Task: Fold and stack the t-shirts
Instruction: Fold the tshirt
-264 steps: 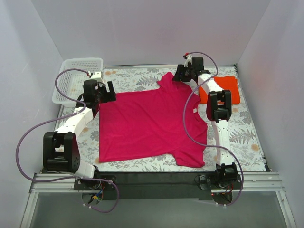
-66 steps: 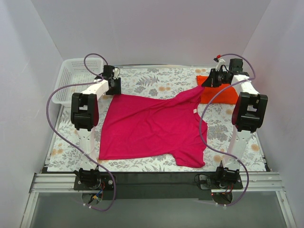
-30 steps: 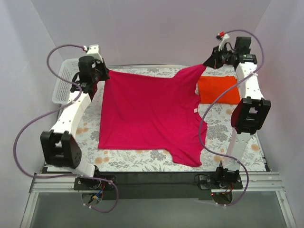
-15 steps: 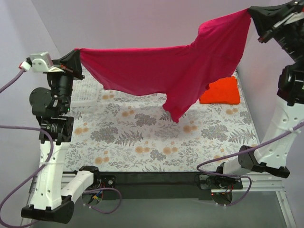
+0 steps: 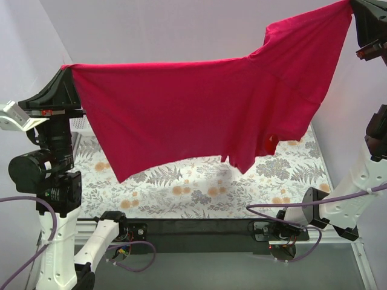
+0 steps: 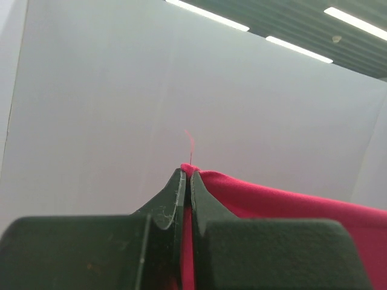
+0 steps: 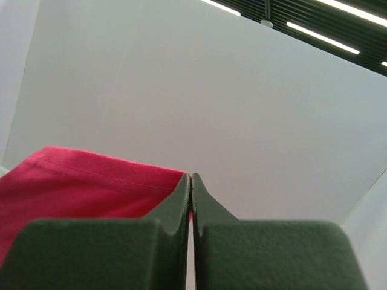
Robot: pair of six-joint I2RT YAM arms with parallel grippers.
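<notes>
Pink shirt (image 5: 199,109) hangs in mid-air, its long axis running left to right above the bench (image 5: 181,188). The left end effector (image 6: 187,174) is pinched tight on its left corner, and the right end effector (image 7: 191,178) is clamped on its right end, which sits higher in the top view. The cloth sags below both. An orange shirt (image 5: 271,144) peeks out behind, on the bench at far right.

Table (image 5: 199,196), one: we recorded a pale covering printed with grey ferns and orange blossoms, and a black rail (image 5: 199,232) along the near edge. Lying on it at the far right, one orange-red t-shirt (image 5: 271,144). We saw only a small patch of it; the rest was hidden from us.
</notes>
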